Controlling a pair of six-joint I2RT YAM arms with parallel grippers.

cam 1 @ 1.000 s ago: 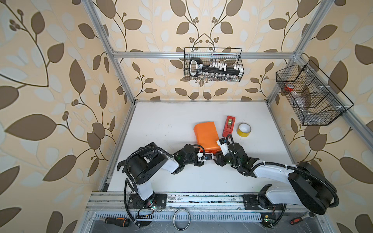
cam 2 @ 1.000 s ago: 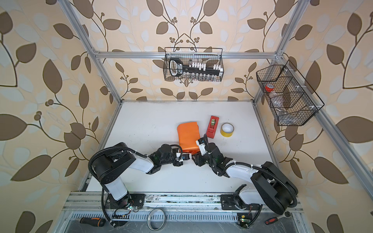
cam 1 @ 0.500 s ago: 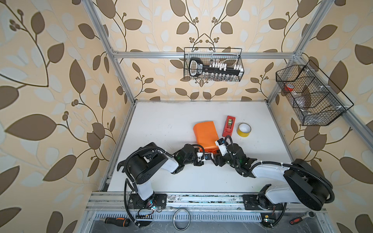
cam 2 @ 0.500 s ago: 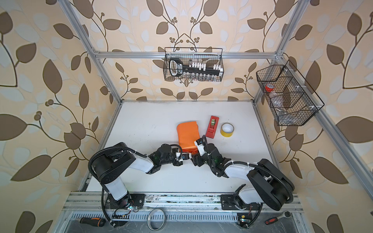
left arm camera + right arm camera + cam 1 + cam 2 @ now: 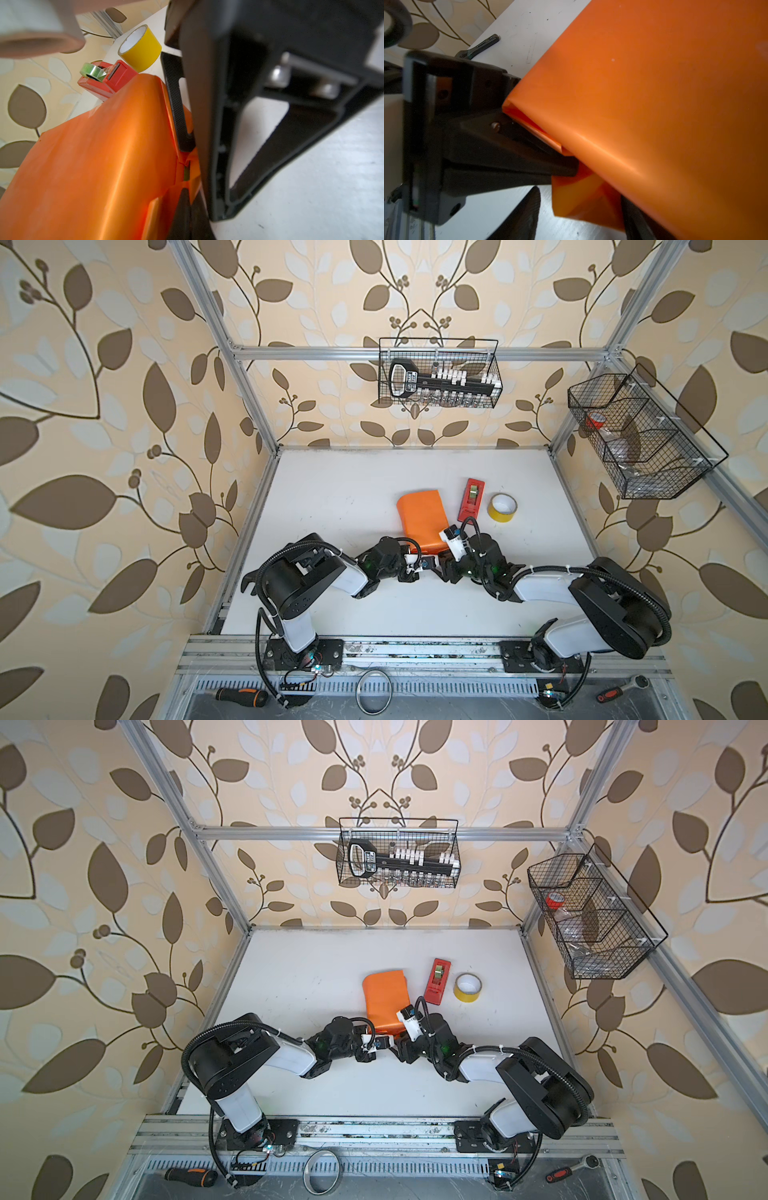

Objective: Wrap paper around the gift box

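1. While the orange parcel is keeping its spot just below and right of centre in both top views, the right arm is shifting. Over the past second its bulky elbow has been swinging up-frame, and the right gripper (image 5: pixel 580 217) has been edging leftward along the parcel's lower end.
2. The paper (image 5: pixel 420 519) is already lying folded round the gift box (image 5: pixel 186 173). Only a green sliver of the box is showing through a gap in the end fold, so the work is probably moving on to closing that end.
3. The left gripper (image 5: pixel 566 166), jaws pressed together, is poking its tip into the end fold; whether it is pinching a layer cannot be told.
4. The right gripper is standing with jaws apart, straddling the loose flap at the lower middle of the right wrist view, with one finger clear of it.
5. Both arms are lying low across the white surface (image 5: pixel 353 497), meeting tip to tip at the parcel's lower edge. The red tape dispenser (image 5: pixel 471 499) and yellow tape roll (image 5: pixel 502 507) are waiting just right of it.
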